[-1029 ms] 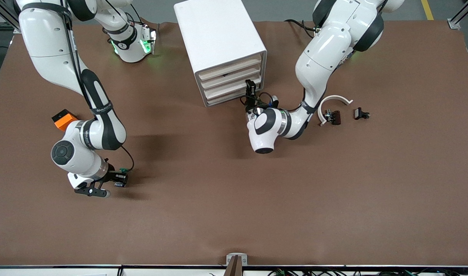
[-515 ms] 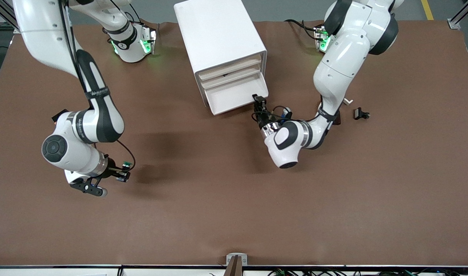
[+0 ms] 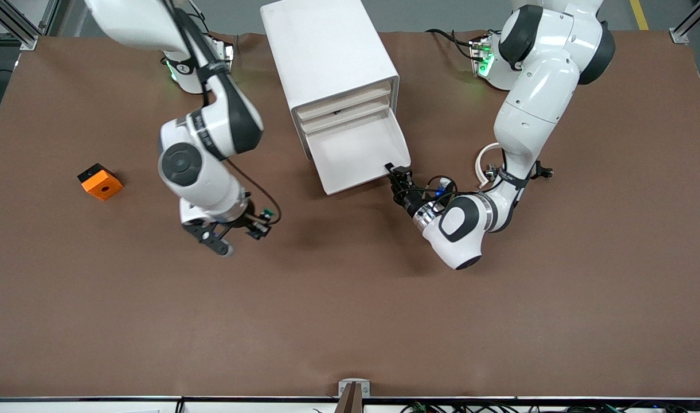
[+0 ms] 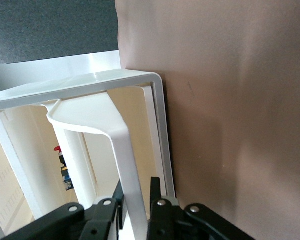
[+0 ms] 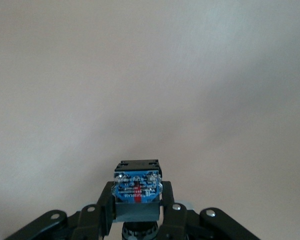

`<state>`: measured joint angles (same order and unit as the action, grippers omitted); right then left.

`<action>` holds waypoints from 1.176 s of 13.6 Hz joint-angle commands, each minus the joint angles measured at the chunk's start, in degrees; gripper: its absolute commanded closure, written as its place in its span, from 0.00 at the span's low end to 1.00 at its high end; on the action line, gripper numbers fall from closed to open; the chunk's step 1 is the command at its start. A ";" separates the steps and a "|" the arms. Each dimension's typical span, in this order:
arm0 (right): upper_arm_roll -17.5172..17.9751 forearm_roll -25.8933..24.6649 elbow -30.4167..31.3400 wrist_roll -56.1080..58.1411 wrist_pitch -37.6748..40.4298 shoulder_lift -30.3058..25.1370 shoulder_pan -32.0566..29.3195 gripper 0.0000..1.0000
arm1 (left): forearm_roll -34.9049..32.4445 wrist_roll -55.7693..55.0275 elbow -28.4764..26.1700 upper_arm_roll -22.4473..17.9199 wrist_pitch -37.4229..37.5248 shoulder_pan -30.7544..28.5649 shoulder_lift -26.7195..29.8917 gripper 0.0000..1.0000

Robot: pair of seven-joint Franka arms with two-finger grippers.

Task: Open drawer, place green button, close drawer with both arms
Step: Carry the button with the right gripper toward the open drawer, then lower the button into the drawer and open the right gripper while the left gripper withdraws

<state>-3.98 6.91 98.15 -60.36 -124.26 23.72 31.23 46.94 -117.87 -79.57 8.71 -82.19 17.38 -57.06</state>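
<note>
The white cabinet (image 3: 324,46) stands toward the arms' bases. One of its lower drawers (image 3: 355,152) is pulled out and shows empty. My left gripper (image 3: 397,173) is shut on the drawer's front at the corner toward the left arm's end. In the left wrist view its jaws (image 4: 137,200) clamp the white handle bar (image 4: 121,145). My right gripper (image 3: 259,228) is shut on the button (image 3: 265,218) and holds it above the bare table, off the drawer toward the right arm's end. The right wrist view shows the button's blue-and-black body (image 5: 137,185) between the fingers (image 5: 102,207).
An orange cube (image 3: 100,181) lies on the table toward the right arm's end. A white curved strip (image 3: 481,159) and a small black clip (image 3: 543,170) lie beside the left arm, partly hidden by it. Two upper drawers (image 3: 344,109) are shut.
My left gripper has pulled the drawer out toward the front camera. My right arm has lifted the button and swung it from the right arm's end toward the cabinet, uncovering the orange cube.
</note>
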 commanded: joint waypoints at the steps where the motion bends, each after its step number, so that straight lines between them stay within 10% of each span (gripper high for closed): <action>1: -0.85 0.21 -0.23 -10.26 0.60 -1.22 5.75 1.00 | 1.14 0.45 0.39 -0.27 -0.51 0.19 -0.07 0.23; 2: -0.85 0.12 -0.85 -13.78 0.60 -1.22 7.77 1.00 | 1.14 0.45 0.39 -0.18 -0.51 0.19 0.01 0.00; 16: -0.76 -4.28 -0.68 -34.03 0.60 1.59 23.44 1.00 | -6.06 38.37 9.09 -1.15 2.31 -2.09 6.78 0.00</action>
<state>-4.19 3.10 97.40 -92.97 -123.89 25.15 53.74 43.29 -86.83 -70.82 8.12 -80.31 15.03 -51.91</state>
